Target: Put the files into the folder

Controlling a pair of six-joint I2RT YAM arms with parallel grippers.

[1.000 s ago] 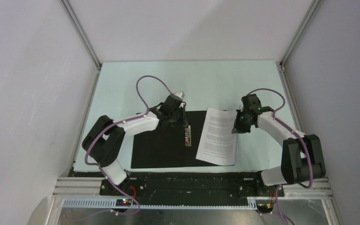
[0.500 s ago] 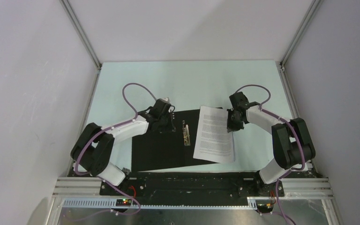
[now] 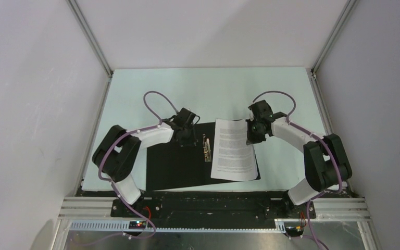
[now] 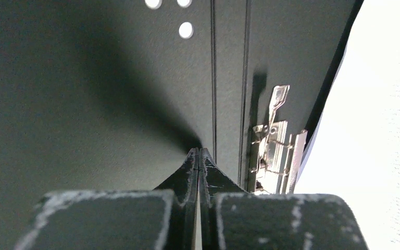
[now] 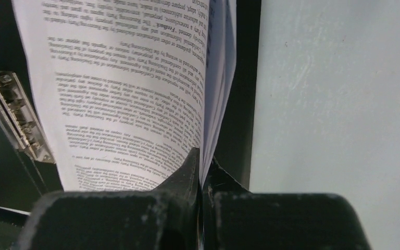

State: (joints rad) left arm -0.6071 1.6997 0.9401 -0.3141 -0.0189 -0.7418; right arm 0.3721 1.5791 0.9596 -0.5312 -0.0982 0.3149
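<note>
Pale-green bench (image 3: 135,94), white-walled cell: my right jaws pinched the files (image 3: 233,153) at their far corner, lying on the open folder (image 3: 177,166). My left jaws, clenched empty, pressed its black inside. The fanned sheets looked liable to slip askew, perhaps snagging the clip (image 3: 207,148).

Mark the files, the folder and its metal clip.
files (image 3: 233,153): top external view, middle of the top sheet
folder (image 3: 174,169): top external view, bare black inside, left half
metal clip (image 4: 272,153): left wrist view, its spring body

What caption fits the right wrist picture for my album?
The right hand pinches the printed files over the open black folder, near its metal clip.
</note>
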